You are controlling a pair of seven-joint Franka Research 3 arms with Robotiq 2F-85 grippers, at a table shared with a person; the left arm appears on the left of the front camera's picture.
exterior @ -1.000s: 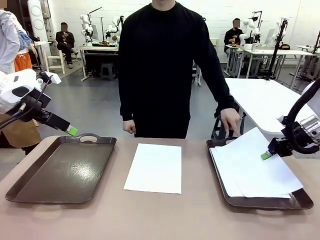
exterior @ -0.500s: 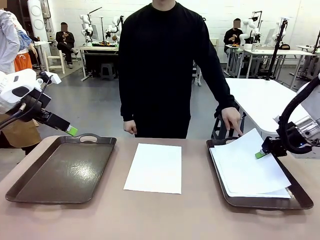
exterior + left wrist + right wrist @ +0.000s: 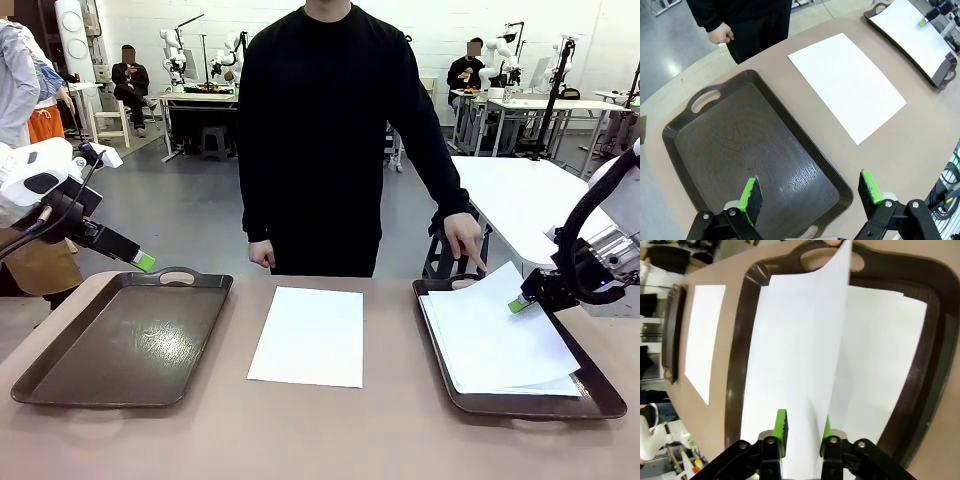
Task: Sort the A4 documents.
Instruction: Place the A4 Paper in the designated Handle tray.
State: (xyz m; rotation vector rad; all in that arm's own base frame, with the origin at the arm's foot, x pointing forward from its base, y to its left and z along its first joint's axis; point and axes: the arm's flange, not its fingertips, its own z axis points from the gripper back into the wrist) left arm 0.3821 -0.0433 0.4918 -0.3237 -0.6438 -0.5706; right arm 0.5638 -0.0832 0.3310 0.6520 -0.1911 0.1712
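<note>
The thin rectangular paper sheets (image 3: 307, 335) are plain white, the handled plastic trays (image 3: 120, 345) dark brown, the tabletop (image 3: 300, 440) tan.

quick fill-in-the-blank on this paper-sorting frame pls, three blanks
A thin white paper sheet lies flat on the tan tabletop ___ the dark brown handled left tray and the matching right tray. The stack of white sheets sits in the ___ tray. The left gripper hovers by the left tray, jaws ___.
Missing: between; right; open.
</note>
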